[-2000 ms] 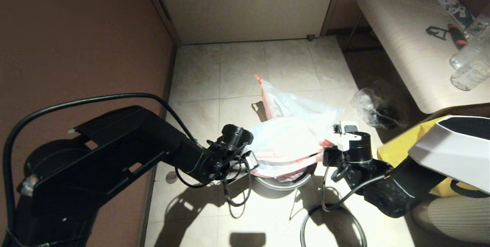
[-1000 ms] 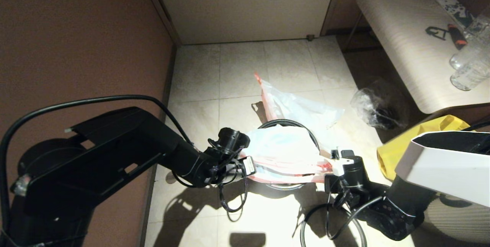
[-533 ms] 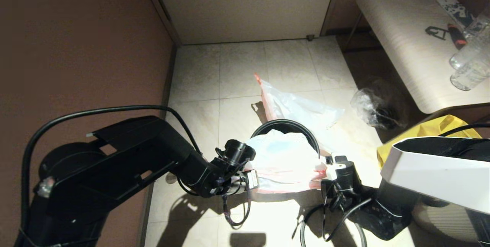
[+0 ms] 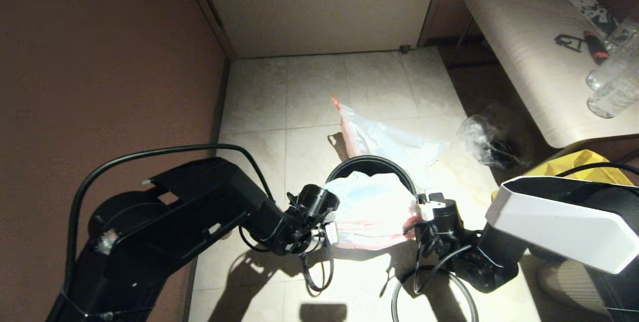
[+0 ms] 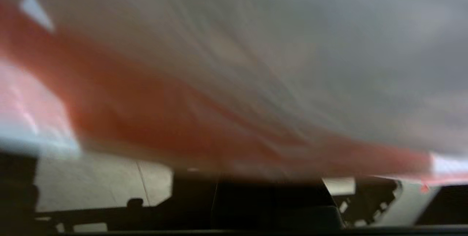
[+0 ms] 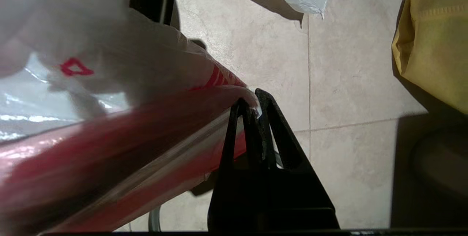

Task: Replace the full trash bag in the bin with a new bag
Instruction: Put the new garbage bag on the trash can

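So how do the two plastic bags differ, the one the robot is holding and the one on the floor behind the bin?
The new bag is milky white with red print; the full trash bag is see-through with orange-pink handle strips. The new bag is stretched over the bin between the left gripper and right gripper; the full trash bag lies loose on the floor tiles. Both are thin carrier bags.

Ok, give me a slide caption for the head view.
Left pincer and right pincer stretch the new bag over the bin; the full trash bag lies behind.
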Robot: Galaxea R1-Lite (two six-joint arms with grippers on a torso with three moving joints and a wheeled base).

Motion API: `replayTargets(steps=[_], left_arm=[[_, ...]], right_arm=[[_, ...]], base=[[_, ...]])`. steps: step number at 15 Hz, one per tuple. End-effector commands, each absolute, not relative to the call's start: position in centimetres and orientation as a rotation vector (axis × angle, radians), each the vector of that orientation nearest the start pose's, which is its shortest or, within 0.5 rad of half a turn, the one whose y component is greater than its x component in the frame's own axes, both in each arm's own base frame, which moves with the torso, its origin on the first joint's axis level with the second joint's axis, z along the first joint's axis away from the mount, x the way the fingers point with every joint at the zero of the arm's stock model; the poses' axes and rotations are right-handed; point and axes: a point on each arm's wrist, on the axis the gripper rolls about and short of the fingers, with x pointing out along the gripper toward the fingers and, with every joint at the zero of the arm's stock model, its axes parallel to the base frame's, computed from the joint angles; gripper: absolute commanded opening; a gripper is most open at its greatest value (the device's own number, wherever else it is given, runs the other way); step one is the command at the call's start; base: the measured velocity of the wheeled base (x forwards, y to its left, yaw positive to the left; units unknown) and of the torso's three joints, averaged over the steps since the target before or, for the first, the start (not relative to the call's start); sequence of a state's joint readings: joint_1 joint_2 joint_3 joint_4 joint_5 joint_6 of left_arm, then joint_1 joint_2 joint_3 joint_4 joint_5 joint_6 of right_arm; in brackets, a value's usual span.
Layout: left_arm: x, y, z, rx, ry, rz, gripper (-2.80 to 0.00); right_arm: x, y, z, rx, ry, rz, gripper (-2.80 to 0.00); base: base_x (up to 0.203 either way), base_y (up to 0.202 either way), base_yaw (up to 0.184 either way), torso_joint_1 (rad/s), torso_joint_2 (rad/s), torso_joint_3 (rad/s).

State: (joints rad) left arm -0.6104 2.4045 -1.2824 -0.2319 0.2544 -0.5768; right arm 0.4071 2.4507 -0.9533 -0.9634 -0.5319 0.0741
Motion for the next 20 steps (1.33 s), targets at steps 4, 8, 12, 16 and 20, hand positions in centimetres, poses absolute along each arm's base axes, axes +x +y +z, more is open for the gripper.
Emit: replayTargets(steps=[4,8,12,16,20], left_arm=[[36.3,-25.0,-1.4,-0.155,0.854,-0.073,-2.8],[36.2,-24.9,-0.5,-0.175,0.829,-0.08,-2.8],[34.3,-22.6,1.2,-0.195,0.827,-0.084,-2.8],[34.1,-20.4,1.1,-0.166,0.855,-0.064,-2.8],[34.6,-19.0,-1.0,-0.106,0.892,-0.021,-2.8]], right_arm=[[39.8,14.6,-3.4,-0.233,0.498,-0.16,-2.8],[39.6,16.0,-3.1,-0.233,0.482,-0.124,-2.8],[39.3,19.2,-1.8,-0.212,0.426,-0.046,-2.8],[39.4,21.8,-0.3,-0.186,0.364,0.02,-2.8],[39.7,21.6,-2.0,-0.203,0.393,0.019,-2.8]], base=[[0.0,0.0,0.0,0.0,0.0,0.0],[0.0,0.0,0.0,0.0,0.0,0.0],[0.0,0.0,0.0,0.0,0.0,0.0],[0.0,0.0,0.0,0.0,0.0,0.0],[0.0,0.0,0.0,0.0,0.0,0.0]])
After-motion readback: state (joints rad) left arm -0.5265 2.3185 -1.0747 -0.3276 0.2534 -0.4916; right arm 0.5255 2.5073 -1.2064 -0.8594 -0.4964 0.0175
